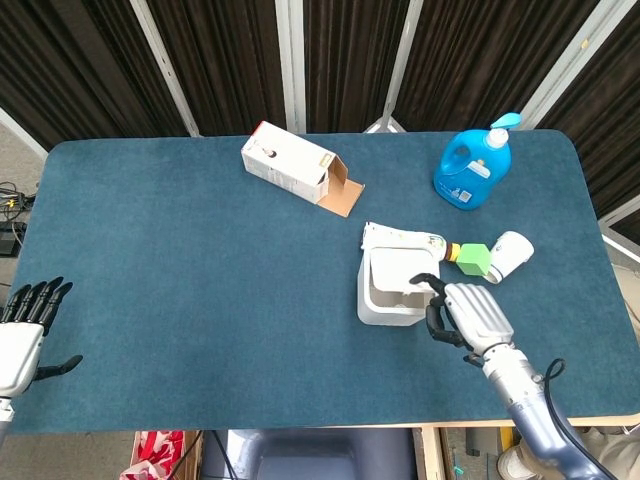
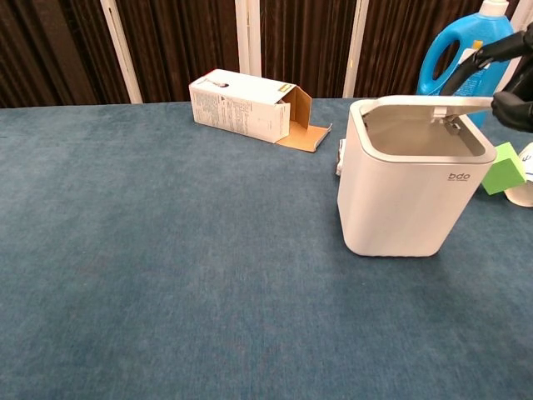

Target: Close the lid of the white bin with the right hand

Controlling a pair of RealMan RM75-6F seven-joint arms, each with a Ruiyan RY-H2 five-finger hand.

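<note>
Right hand (image 1: pixel 468 312), fingers curled and holding nothing, should press the half-lowered lid (image 2: pixel 433 103) flat onto the bin (image 2: pixel 404 196).

- Table cloth (image 1: pixel 180 260): deep teal-blue, plain, slightly napped.
- White bin (image 2: pixel 405 196): white body, grey inner rim, small grey "bdo" mark on front; lid (image 2: pixel 433 102) white.
- Right hand (image 1: pixel 468 312): silver-white back, black fingers (image 1: pixel 430 283).
- Left hand (image 1: pixel 22 330): white palm section, black fingers.
- Cube (image 1: pixel 474 259) just beyond the right fingers: bright green.
- Cup (image 1: pixel 510 252) beside the cube: white.
- Detergent bottle (image 1: pixel 472 168): bright blue, white cap, white-and-blue label.
- Carton (image 1: pixel 288 162): white outside with small dark print, brown cardboard inside the open flap.
- Backdrop curtain (image 1: pixel 220 60): dark brown-black, crossed by white poles.
</note>
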